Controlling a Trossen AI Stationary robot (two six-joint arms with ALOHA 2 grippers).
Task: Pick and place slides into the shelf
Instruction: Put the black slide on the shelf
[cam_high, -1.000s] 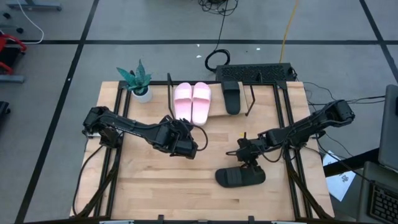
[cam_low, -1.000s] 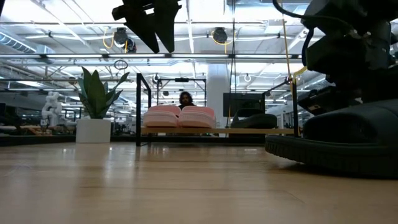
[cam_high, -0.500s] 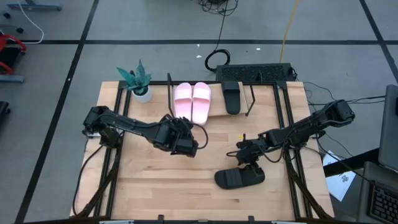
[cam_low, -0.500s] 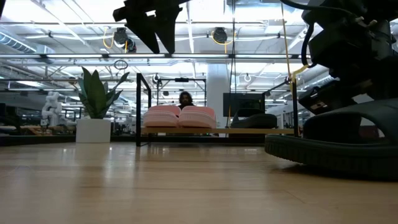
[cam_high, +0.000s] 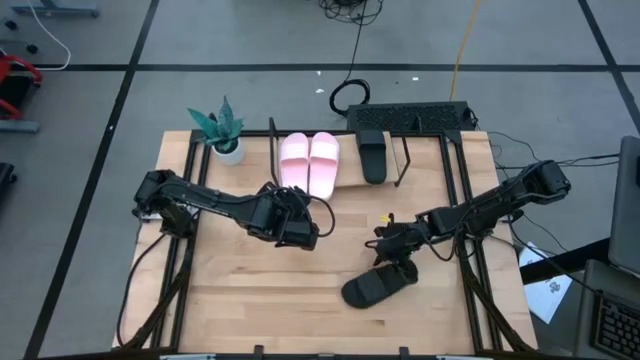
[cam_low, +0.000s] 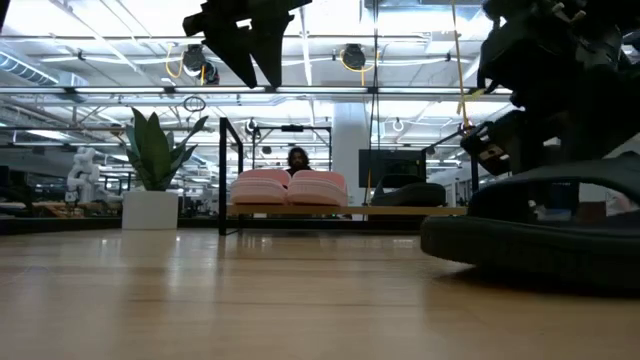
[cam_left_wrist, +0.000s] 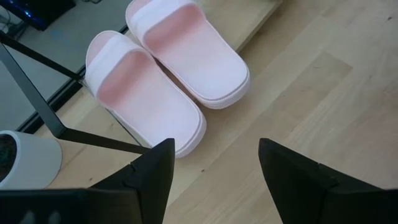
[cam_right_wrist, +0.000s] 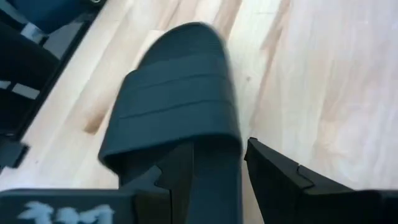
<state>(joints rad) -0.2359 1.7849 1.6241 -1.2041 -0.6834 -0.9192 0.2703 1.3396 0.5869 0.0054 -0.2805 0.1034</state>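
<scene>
R hand (cam_high: 397, 253) clamped on black rubber slide sandal (cam_high: 378, 286) on light wooden desk (cam_high: 260, 300). L hand (cam_high: 306, 236) apart, empty, nr pink slide pair (cam_high: 309, 165).

Your left hand (cam_left_wrist: 214, 180) hangs over the bench (cam_left_wrist: 323, 81), fingers (cam_left_wrist: 152, 171) spread apart, nothing between them. Past the fingers you see the two pale pink slides (cam_left_wrist: 165, 74) side by side, touching, on the light board of the shelf (cam_left_wrist: 255, 25). A thin black wire frame (cam_left_wrist: 43, 102) runs beside the nearer slide. Edge of a white pot (cam_left_wrist: 25, 158) shows near that frame.
</scene>
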